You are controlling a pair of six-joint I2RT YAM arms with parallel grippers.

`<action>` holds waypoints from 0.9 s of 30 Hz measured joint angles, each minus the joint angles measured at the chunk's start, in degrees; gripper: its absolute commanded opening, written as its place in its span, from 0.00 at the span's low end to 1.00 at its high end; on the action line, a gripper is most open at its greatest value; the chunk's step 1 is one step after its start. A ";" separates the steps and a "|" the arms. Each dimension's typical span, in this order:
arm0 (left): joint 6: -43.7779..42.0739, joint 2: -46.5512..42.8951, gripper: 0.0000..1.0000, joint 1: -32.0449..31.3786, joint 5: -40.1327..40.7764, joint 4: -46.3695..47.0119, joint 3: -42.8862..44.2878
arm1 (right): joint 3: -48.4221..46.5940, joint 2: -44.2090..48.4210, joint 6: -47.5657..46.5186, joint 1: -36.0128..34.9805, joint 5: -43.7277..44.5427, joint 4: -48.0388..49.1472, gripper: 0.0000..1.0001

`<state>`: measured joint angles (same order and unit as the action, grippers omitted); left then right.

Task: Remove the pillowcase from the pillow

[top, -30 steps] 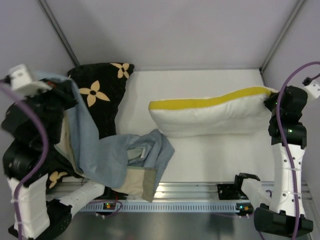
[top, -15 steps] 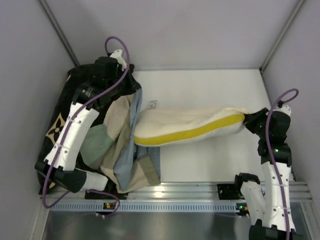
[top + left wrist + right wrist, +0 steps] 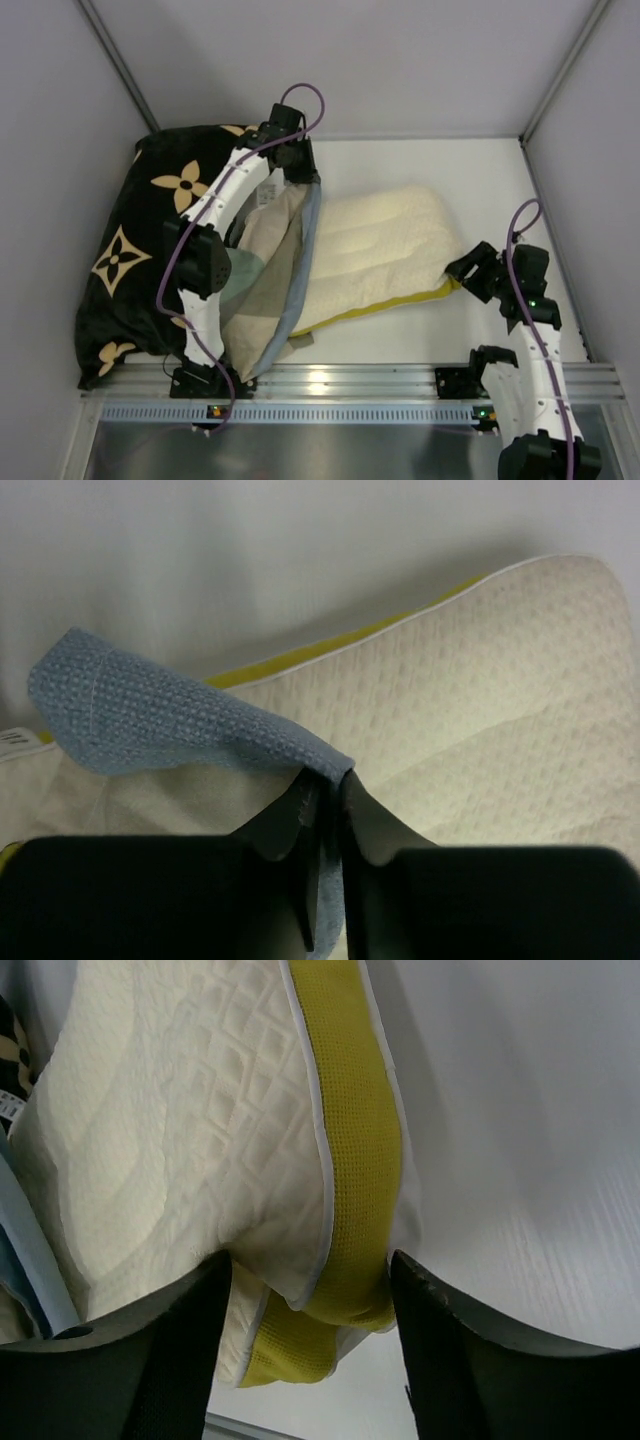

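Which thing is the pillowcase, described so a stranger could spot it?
Start at the big black flowered cushion on the left, then look right to the cream pillow. Between them lies the pillowcase, its far end pinched by the left gripper. Only it is patchwork, cream, olive and pale green, with a blue-grey lining.

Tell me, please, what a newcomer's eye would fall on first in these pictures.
The yellow-banded cream pillow lies mid-table, its left end inside the patchwork pillowcase. The left gripper is shut on the case's blue-grey edge at the far side, and the right gripper is letting go of the pillow's near right corner. A black cushion with tan flowers fills the left side.
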<state>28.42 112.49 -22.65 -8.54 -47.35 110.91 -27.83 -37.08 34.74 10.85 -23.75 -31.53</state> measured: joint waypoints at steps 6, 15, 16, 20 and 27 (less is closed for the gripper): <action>1.01 2.12 0.99 -0.15 0.66 -0.90 3.78 | -2.38 -1.27 -3.32 0.00 0.13 -2.97 0.99; 1.20 -11.19 0.99 -0.28 4.11 -0.98 -2.12 | -8.39 -8.02 -4.87 0.00 2.58 -7.82 1.00; 1.22 -12.98 0.99 -0.28 4.09 -0.96 -2.86 | -9.20 -8.09 -5.01 0.00 3.04 -8.24 1.00; 1.46 -20.31 0.99 -0.28 2.43 -0.70 -7.13 | -14.27 -5.68 -5.49 0.00 5.51 -9.86 1.00; 2.62 -37.83 0.99 -0.26 -4.33 1.99 -24.98 | -16.76 1.53 -5.77 0.00 3.17 -10.10 0.99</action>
<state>31.05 74.65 -22.92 -12.86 -45.36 85.93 -44.60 -35.55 28.97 10.85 -20.58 -41.63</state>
